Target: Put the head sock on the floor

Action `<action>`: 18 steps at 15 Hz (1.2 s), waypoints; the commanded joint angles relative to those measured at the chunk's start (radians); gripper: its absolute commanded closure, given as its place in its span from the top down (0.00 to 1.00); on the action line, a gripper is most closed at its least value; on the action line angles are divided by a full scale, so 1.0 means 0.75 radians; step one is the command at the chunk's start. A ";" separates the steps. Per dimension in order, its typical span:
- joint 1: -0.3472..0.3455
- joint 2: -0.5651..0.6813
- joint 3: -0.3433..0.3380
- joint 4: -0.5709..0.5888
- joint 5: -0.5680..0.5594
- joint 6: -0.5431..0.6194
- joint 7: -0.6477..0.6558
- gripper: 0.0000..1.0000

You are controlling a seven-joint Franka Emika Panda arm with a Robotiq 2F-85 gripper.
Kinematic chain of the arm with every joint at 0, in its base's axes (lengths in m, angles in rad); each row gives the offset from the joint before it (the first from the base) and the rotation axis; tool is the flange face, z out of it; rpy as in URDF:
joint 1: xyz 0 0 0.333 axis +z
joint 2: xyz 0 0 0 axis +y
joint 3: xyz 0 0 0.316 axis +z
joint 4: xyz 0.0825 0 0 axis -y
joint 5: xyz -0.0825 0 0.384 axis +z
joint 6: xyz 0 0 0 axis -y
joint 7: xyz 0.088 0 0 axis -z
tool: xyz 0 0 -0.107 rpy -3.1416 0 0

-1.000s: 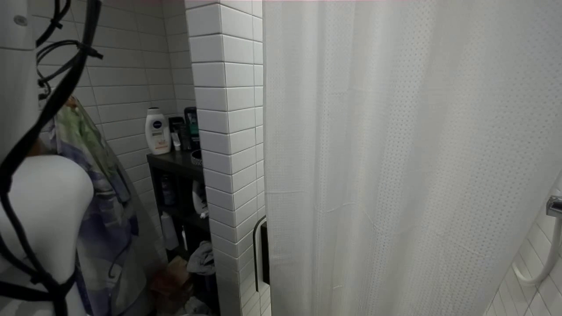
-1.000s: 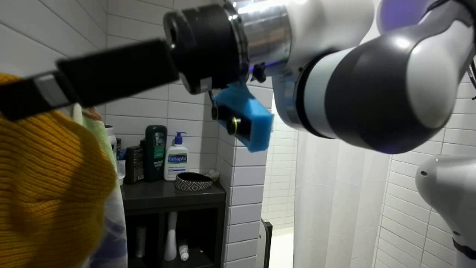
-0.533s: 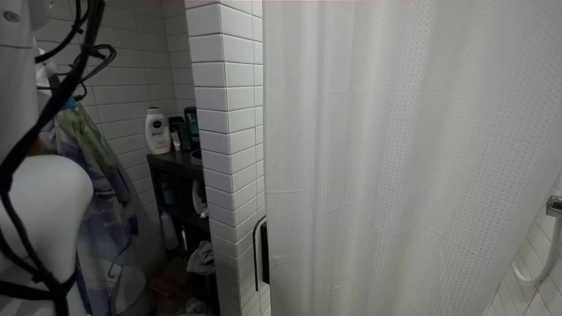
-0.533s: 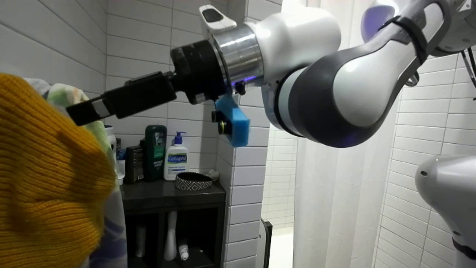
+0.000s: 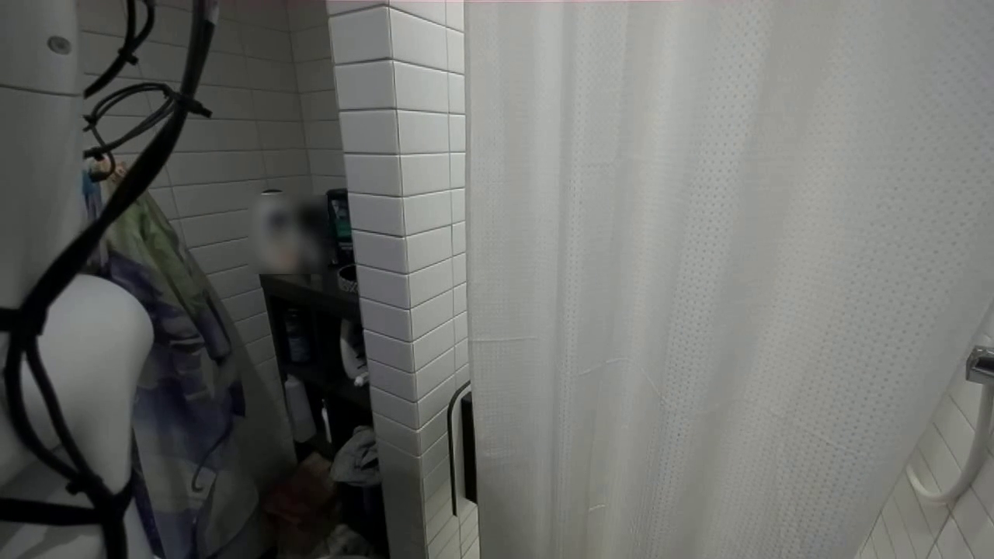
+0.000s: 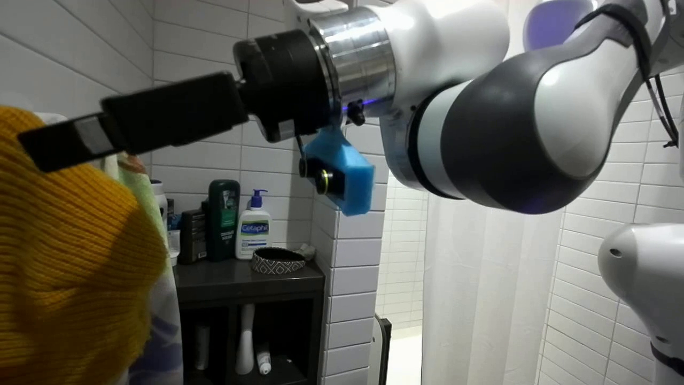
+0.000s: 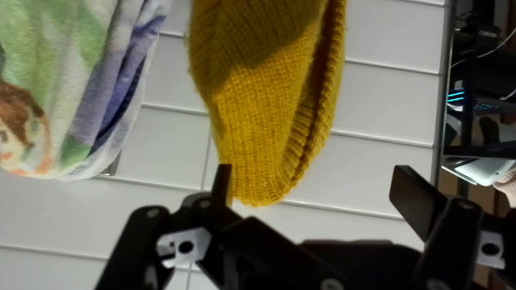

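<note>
Gripper (image 7: 315, 182) pushes farther across the head sock (image 6: 80, 267) than half a second ago

Half a second back, its black tip lay at the sock's edge; now, in an exterior view, it crosses the upper part. Jaws stand wide apart in the wrist view, the sock's rounded end showing between them, closer to the one on the picture's left. That jaw overlaps the sock's outline, though from this angle I can't fairly say whether it touches. Mustard and ribbed, the sock is in front of a white-tiled wall (image 7: 387, 100), beside a green, white and purple towel (image 7: 68, 80). Beyond, a dark shelf unit (image 6: 219, 278) carries a green bottle (image 6: 223, 222), a Cetaphil pump bottle (image 6: 254, 232) and a diamond-patterned band (image 6: 278, 264). A pale curtain (image 5: 699, 279) hangs in both exterior views.
</note>
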 commanded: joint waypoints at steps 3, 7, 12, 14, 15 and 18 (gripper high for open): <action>0.095 -0.045 -0.083 -0.001 -0.006 0.000 -0.015 1.00; 0.186 -0.042 -0.155 0.024 -0.004 0.000 -0.019 1.00; 0.317 -0.039 -0.291 0.051 -0.021 0.000 -0.045 1.00; 0.342 -0.038 -0.339 0.054 -0.032 0.000 -0.072 1.00; 0.349 -0.040 -0.360 0.055 -0.035 0.000 -0.089 1.00; 0.349 -0.047 -0.403 0.056 -0.032 0.000 -0.131 1.00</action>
